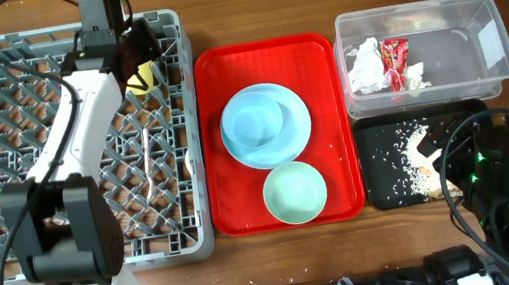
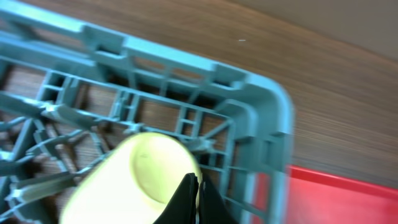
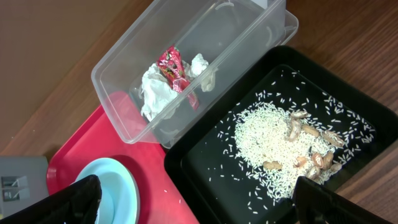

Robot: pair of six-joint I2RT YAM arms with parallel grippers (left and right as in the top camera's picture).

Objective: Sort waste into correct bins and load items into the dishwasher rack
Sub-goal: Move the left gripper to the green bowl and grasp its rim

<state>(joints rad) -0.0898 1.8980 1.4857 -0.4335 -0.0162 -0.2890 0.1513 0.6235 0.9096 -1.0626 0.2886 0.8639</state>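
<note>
Black fingers of the left gripper (image 2: 198, 190) are pressed together on nothing, at the rim of the yellow cup (image 2: 146, 171), which sits in the rack (image 2: 264, 106) near its corner by the red tray (image 1: 223, 66); the right gripper (image 3: 199, 208) hangs wide open over the black tray (image 3: 202, 165) of rice (image 3: 261, 134); the tub (image 3: 121, 71) holds napkin (image 3: 155, 93) and wrapper (image 3: 174, 68); plate (image 1: 280, 144) and green bowl (image 1: 294, 191) sit on the red tray.

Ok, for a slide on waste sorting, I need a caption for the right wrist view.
Clear tub holding a crumpled napkin and red wrapper, beside a black tray scattered with rice scraps.
</note>
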